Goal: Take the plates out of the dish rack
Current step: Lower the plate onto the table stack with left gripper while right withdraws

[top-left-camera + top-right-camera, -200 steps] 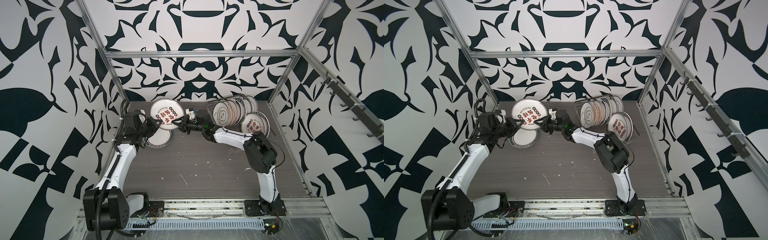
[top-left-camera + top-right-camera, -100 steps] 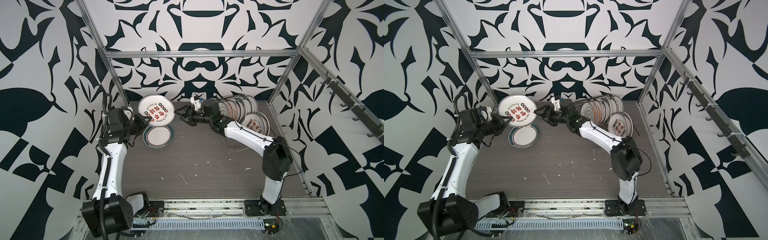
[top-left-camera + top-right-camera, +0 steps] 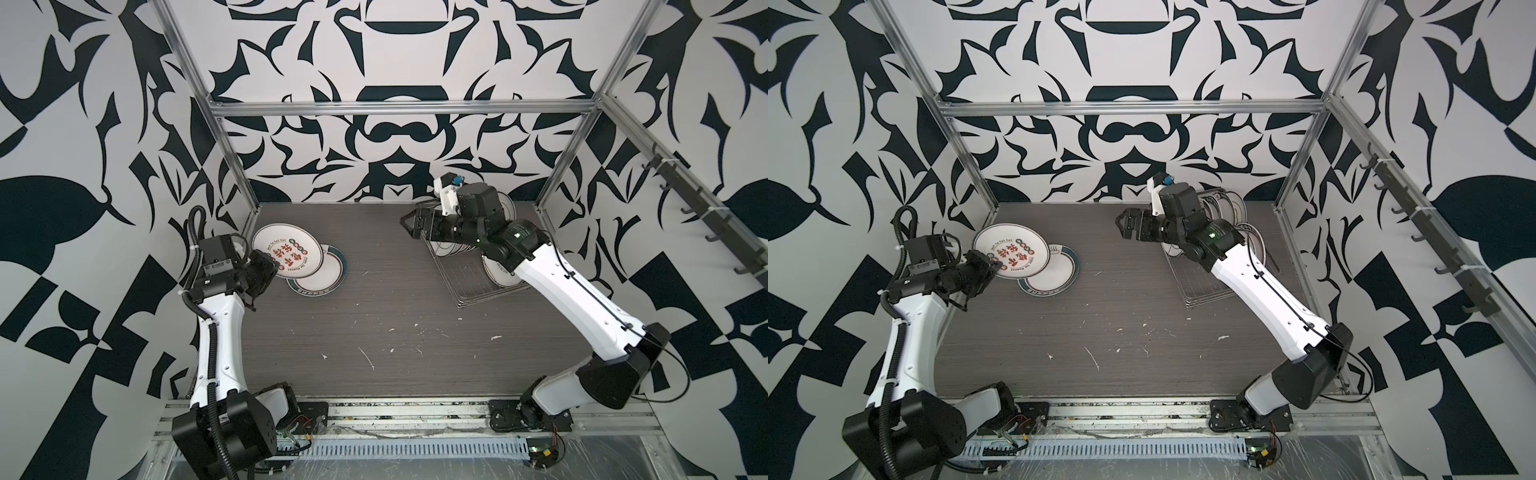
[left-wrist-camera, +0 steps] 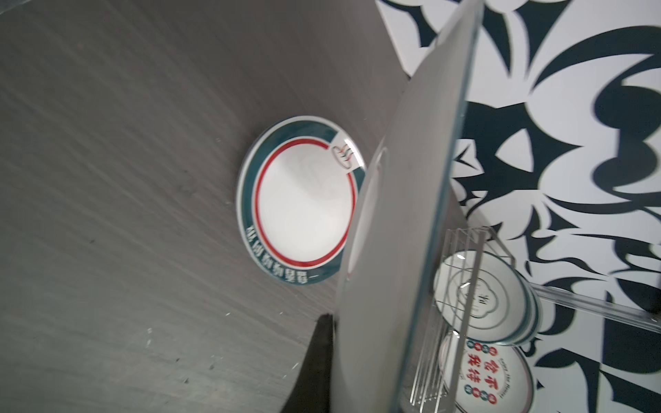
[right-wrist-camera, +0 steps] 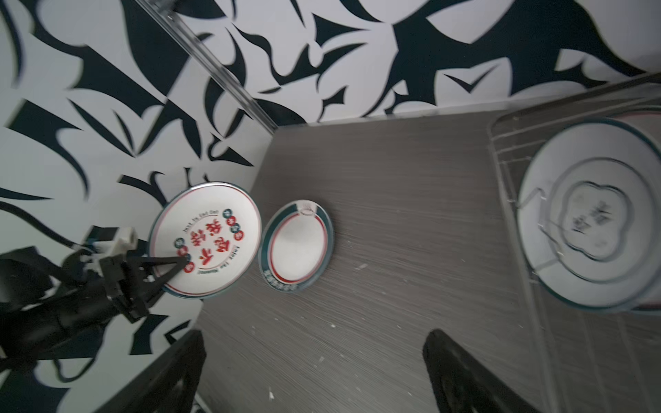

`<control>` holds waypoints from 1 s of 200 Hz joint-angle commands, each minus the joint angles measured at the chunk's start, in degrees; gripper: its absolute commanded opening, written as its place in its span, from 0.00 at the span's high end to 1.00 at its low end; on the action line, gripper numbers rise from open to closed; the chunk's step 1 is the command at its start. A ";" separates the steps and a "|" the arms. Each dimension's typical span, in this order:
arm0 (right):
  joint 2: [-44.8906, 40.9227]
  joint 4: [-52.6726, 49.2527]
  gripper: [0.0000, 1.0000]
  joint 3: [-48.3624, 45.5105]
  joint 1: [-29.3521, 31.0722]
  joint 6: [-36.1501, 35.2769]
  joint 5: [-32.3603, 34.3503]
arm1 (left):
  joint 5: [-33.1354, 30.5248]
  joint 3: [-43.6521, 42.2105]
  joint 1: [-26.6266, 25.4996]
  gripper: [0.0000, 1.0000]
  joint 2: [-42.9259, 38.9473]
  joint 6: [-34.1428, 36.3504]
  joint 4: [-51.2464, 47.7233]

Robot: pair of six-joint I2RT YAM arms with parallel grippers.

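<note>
Left fingers (image 5: 177,264) are clenched on the rim of a large lettered plate (image 3: 286,255) and hold it tilted above the counter (image 3: 395,316), well apart from the dish rack (image 3: 469,286), on the rack's left. A smaller teal-rimmed plate (image 3: 322,278) lies flat on the counter, partly under the held plate's rack-facing edge. Right fingers (image 5: 461,375) are spread wide and empty, raised just beside the rack's far left corner and pointing away from it. Other plates (image 5: 590,221) stand on edge inside the rack: a row along its far end, and larger ones (image 3: 498,272) at its right side.
</note>
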 commanded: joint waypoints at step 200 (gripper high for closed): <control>-8.34 -3.57 0.01 -15.93 -5.25 -3.93 -1.44 | -3.93 -8.07 -1.40 0.95 15.29 -0.37 8.86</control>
